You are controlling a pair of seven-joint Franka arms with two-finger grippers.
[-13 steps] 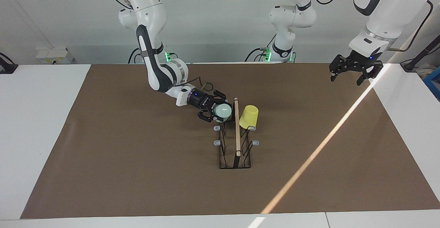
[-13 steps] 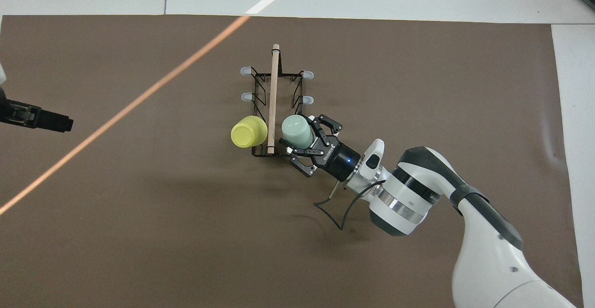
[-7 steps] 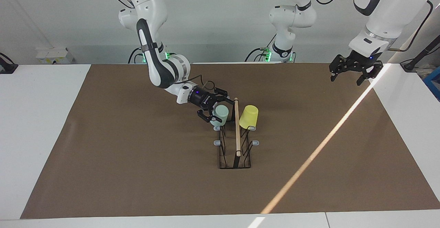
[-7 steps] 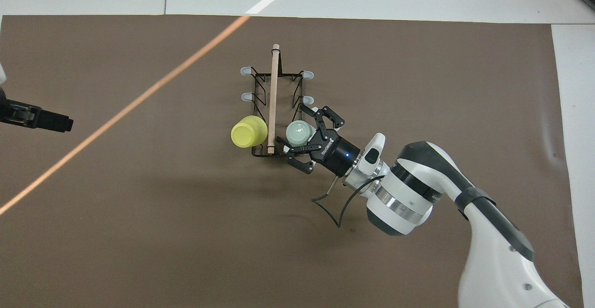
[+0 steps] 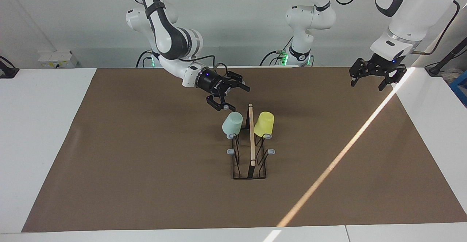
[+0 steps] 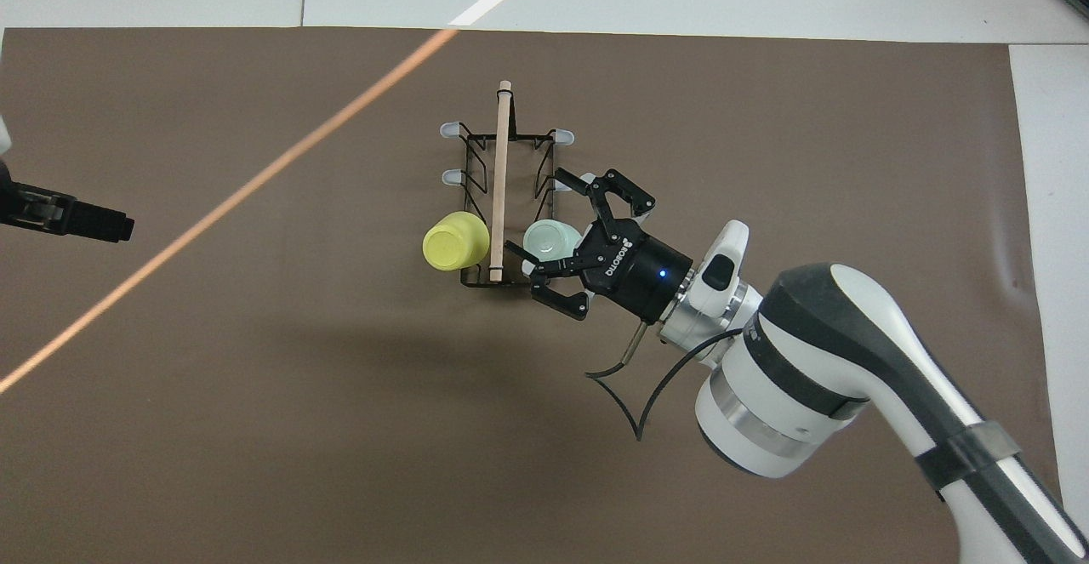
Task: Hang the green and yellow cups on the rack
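You see the bench [image 5: 146,183] carrying the rack [image 5: 251,150]; green cup [image 5: 232,122] and yellow cup [image 5: 264,123] hang on its pegs nearest the robots. Right tool [image 5: 233,96] hovers open, empty; left tool [image 5: 375,77] waits open.

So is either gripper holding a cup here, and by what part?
Nothing is held: the right gripper is open above the green cup on its peg, and the left gripper waits open.

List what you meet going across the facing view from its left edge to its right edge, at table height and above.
Right pincer, open over the mat → green cup hung on the rack → rack's wooden rod → yellow cup hung on the rack → left pincer, open, waiting by the table's edge.
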